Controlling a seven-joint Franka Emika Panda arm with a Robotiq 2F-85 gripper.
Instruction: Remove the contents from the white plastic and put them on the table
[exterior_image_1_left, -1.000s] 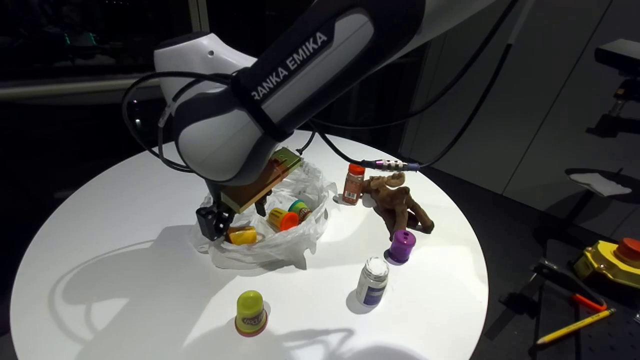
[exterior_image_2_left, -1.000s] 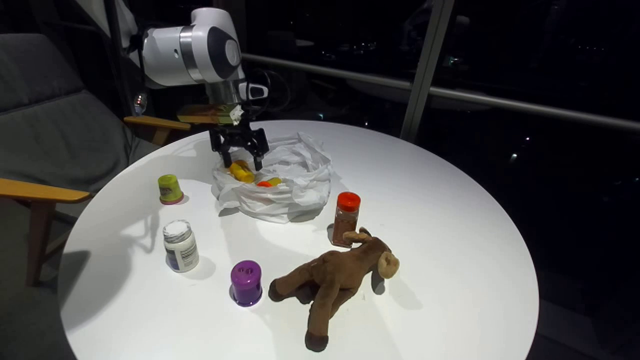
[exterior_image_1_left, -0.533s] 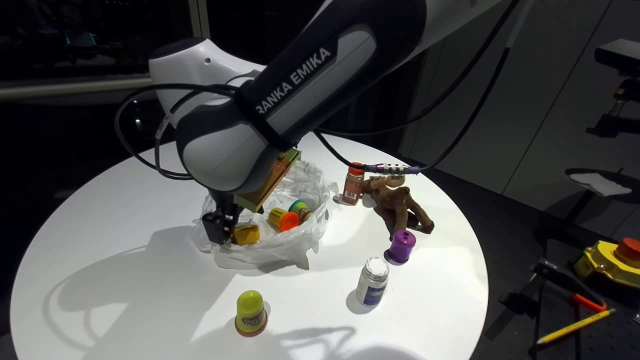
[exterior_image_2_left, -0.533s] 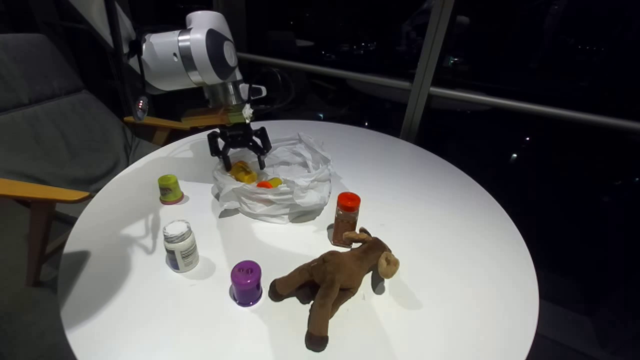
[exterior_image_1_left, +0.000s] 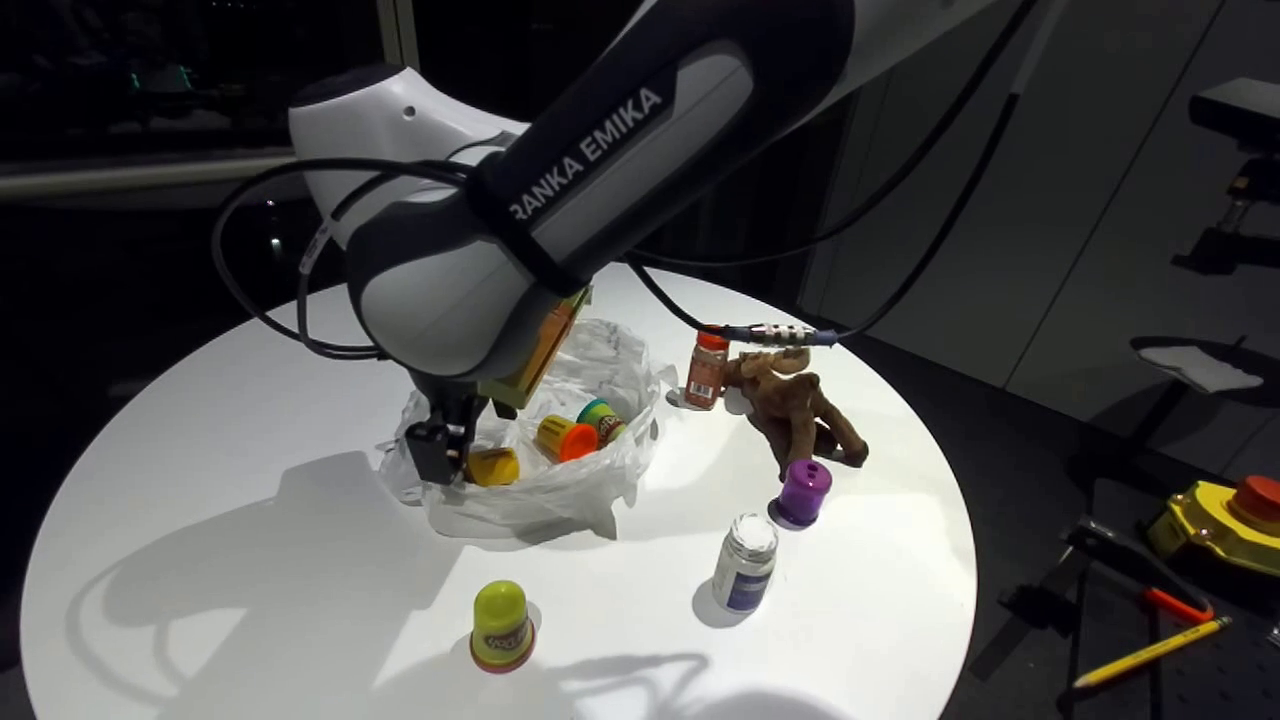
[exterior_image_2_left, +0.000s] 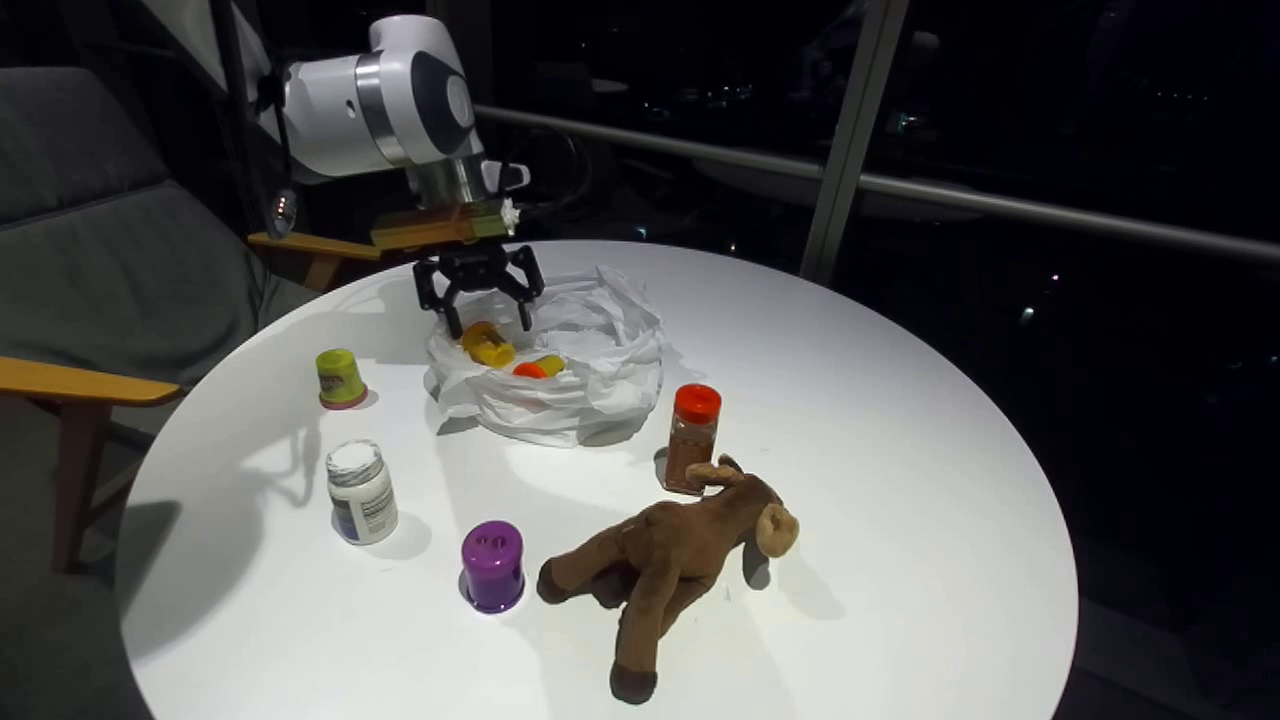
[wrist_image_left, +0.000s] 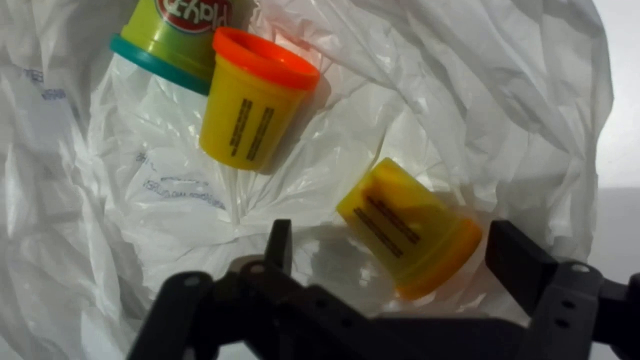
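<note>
– where's the amber-lidded yellow tub (wrist_image_left: 395, 225)?
– on its side in the white bag (exterior_image_2_left: 570, 405), near the gripper (exterior_image_2_left: 490, 322); its jaws stand wide apart, nothing held.
– and the hold?
– i'd guess light, stiff, slick: pinch its middle, no flimsy bag caught.

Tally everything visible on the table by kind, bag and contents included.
Yellow or lime plastic tubs: 4
White plastic jar and clear red-capped jar: 2
Brown plush animal: 1
Purple two-holed plastic cylinder: 1
Translucent white plastic bag: 1
Total: 9
</note>
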